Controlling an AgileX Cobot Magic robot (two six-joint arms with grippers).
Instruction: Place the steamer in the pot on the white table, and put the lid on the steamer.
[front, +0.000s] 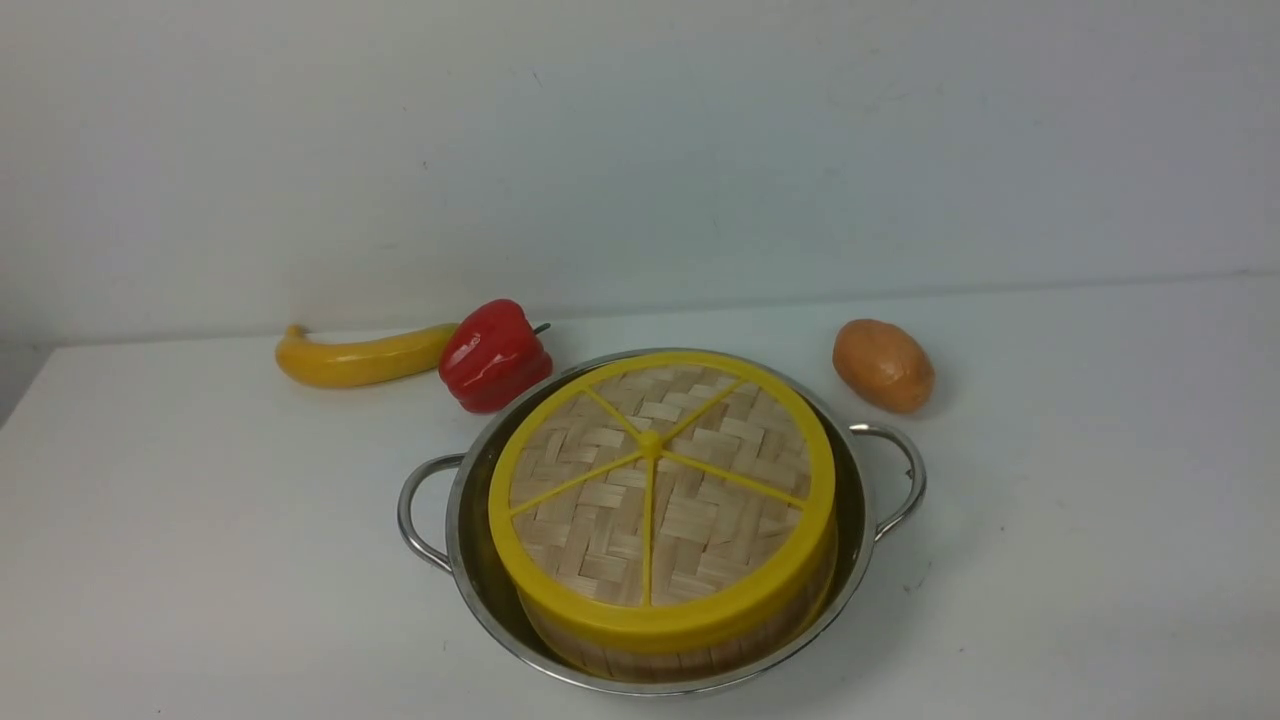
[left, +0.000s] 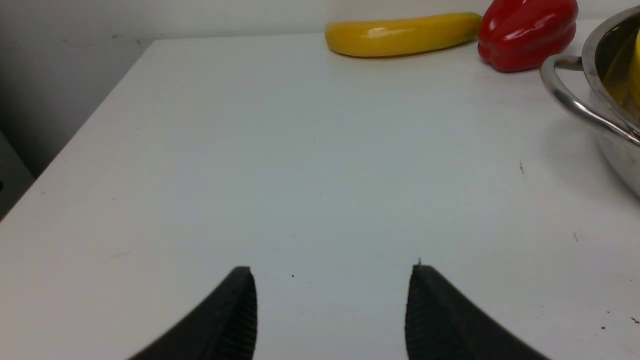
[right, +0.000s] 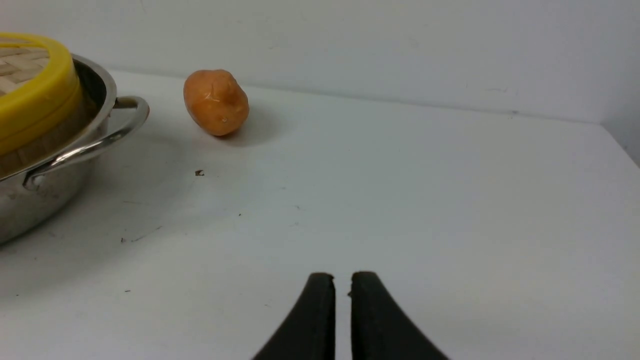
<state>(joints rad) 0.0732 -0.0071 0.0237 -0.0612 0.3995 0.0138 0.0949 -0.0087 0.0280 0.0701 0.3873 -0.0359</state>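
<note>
Only front view shows banana (front: 362, 358) with potato (front: 883, 365).

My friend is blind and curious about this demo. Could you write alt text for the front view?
A shiny steel pot with two looped handles sits on a white table, holding a bamboo steamer covered by its woven lid with a yellow rim. Behind the pot lie a yellow banana, a red pepper and a brown potato. No robot arm is visible.
</note>
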